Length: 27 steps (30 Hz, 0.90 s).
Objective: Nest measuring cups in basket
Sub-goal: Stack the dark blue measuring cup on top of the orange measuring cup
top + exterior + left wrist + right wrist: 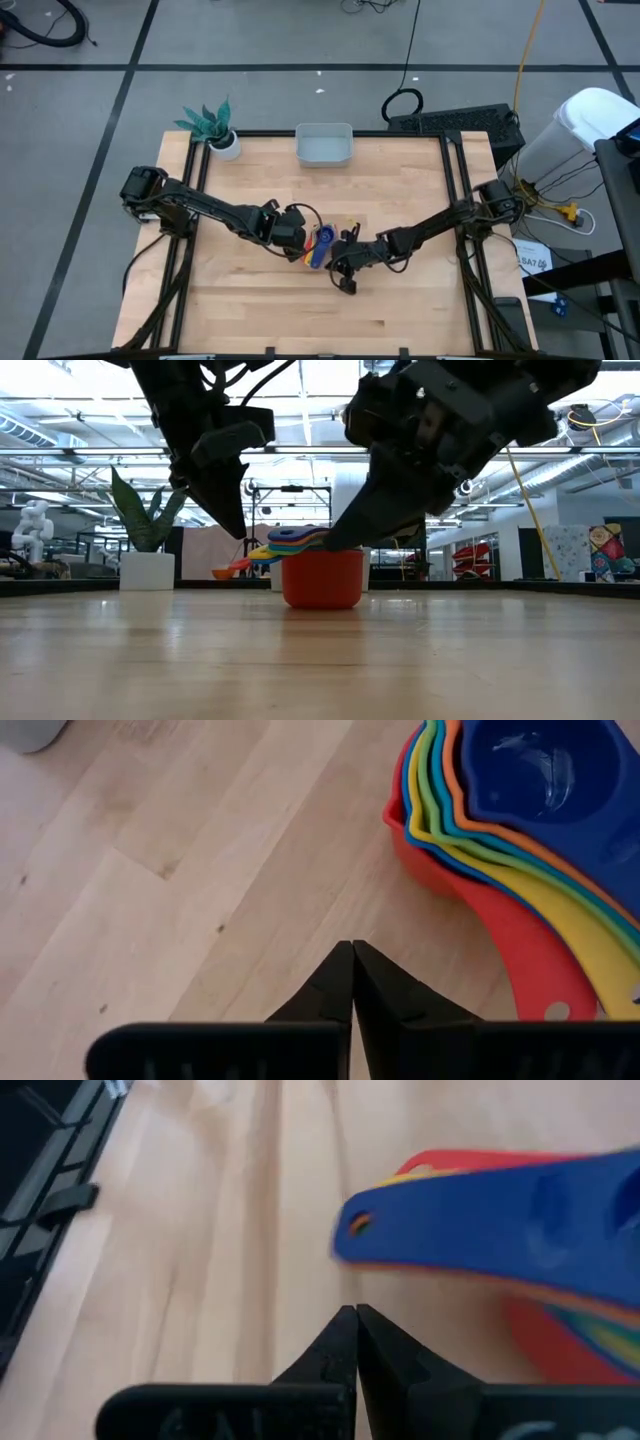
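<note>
The measuring cups (322,245) stand nested in one stack on the wood at the table's middle, the red one (322,580) outermost and resting on its base, a blue one (545,780) innermost. Their handles (262,550) fan out toward the left. My left gripper (352,950) is shut and points down at bare wood just left of the stack (300,250). My right gripper (355,1315) is shut and slants down beside the blue handle (480,1220), at the stack's near right (340,266). The basket (298,145) stands at the far edge, away from both grippers.
A white pot with a teal plant (222,140) stands at the far left corner. Black frame rails (452,180) run along the table's sides. Bare wood lies between the stack and the basket and toward the near edge.
</note>
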Motion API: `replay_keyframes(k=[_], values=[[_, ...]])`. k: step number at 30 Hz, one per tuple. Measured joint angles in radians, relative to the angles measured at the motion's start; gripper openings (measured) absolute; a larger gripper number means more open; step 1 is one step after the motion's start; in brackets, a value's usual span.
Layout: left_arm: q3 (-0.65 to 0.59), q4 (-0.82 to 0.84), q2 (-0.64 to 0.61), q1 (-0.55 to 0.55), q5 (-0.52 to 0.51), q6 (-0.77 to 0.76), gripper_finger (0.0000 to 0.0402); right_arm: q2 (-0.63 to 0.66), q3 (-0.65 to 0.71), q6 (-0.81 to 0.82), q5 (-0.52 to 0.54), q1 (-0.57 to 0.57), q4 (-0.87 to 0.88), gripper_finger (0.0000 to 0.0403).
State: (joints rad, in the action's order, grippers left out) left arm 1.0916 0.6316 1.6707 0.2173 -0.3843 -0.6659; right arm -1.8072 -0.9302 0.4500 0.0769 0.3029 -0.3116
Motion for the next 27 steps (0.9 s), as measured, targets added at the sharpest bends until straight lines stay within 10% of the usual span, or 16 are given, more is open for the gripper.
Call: replay_keyframes(k=[27], values=[[0.000, -0.008, 0.000, 0.000, 0.001, -0.013, 0.0012, -0.041, 0.000, -0.043, 0.058, -0.036, -0.178, 0.0000]])
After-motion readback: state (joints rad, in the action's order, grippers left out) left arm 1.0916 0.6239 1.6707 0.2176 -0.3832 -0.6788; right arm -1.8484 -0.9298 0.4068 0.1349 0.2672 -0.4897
